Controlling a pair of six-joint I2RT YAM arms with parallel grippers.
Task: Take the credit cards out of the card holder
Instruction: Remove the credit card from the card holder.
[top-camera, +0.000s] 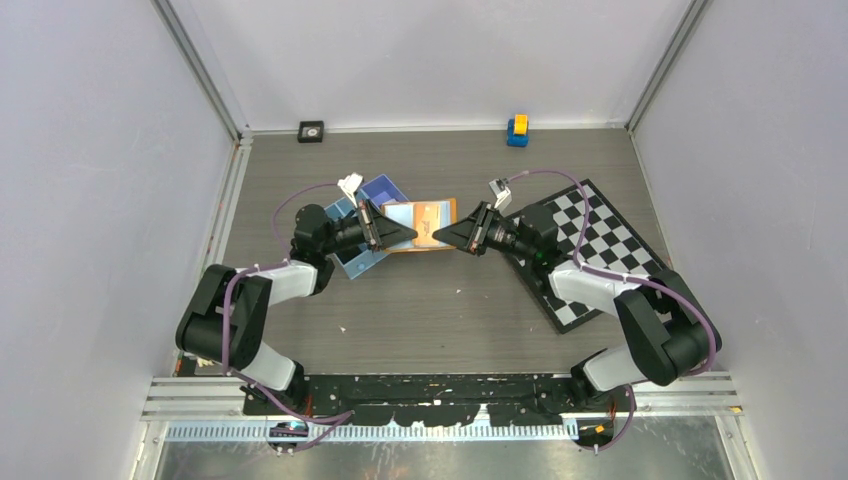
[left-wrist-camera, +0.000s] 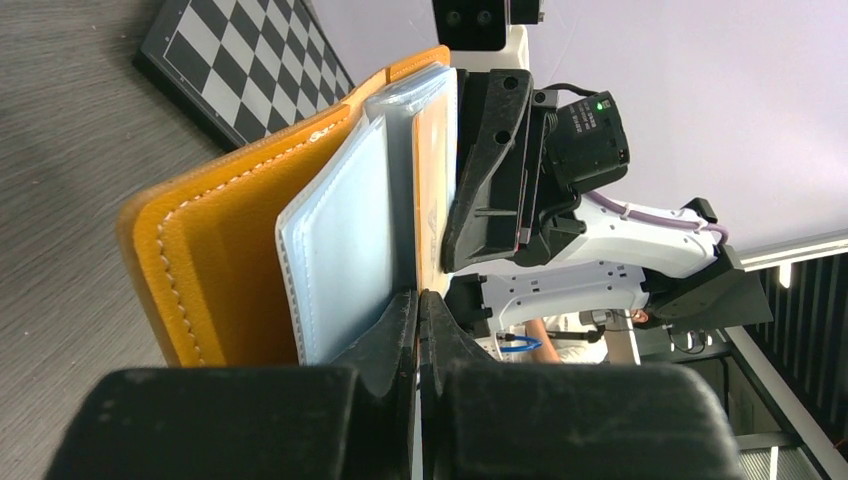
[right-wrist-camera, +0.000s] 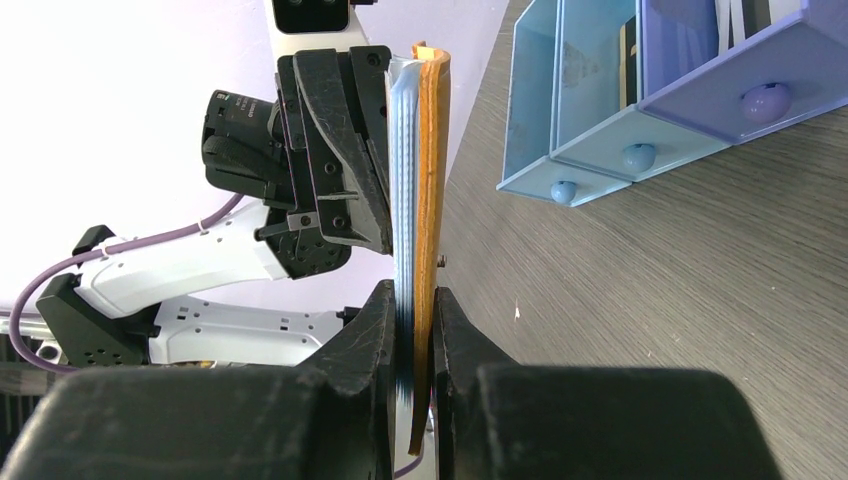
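At nine o'clock of the card holder (top-camera: 430, 215), the left gripper (top-camera: 410, 235) has its fingers (left-wrist-camera: 395, 325) pressed together at the holder's edge, where a pale leaf meets the orange flap. I cannot tell whether anything thin is trapped between them. To do this step well, it should catch just one of the credit cards (left-wrist-camera: 340, 250), not the cover, and draw it straight out toward nine o'clock, slowly, in line with the leaves. The holder sits between both grippers, apparently off the table, just right of the blue tray (top-camera: 385, 190). At its three o'clock edge the right gripper (top-camera: 442, 237) pinches the orange cover and pale leaves together, and should simply hold firm. Count: two grippers, one holder, one tray with three compartments, one chessboard (top-camera: 600, 240). Several pale card edges show, perhaps three, but the number is unsure.
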